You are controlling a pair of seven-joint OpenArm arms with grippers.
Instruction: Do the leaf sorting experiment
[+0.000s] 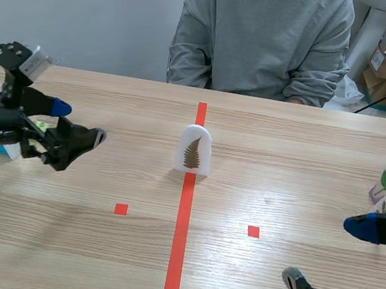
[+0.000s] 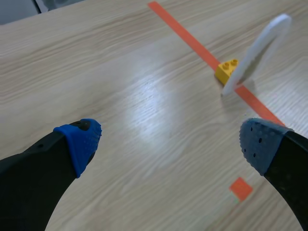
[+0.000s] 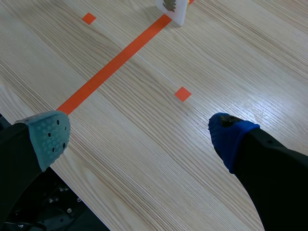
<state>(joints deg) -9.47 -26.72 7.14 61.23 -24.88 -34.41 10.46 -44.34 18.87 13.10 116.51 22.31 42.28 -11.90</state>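
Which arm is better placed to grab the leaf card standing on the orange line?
Probably left: the left gripper is open, pointing at the leaf card and nearer; the right gripper sits farther back.

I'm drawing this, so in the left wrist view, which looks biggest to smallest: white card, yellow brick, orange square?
1. The white card: clearly biggest.
2. The yellow brick and the orange square: they look about alike, and the square is nearer the camera, so no ranking.
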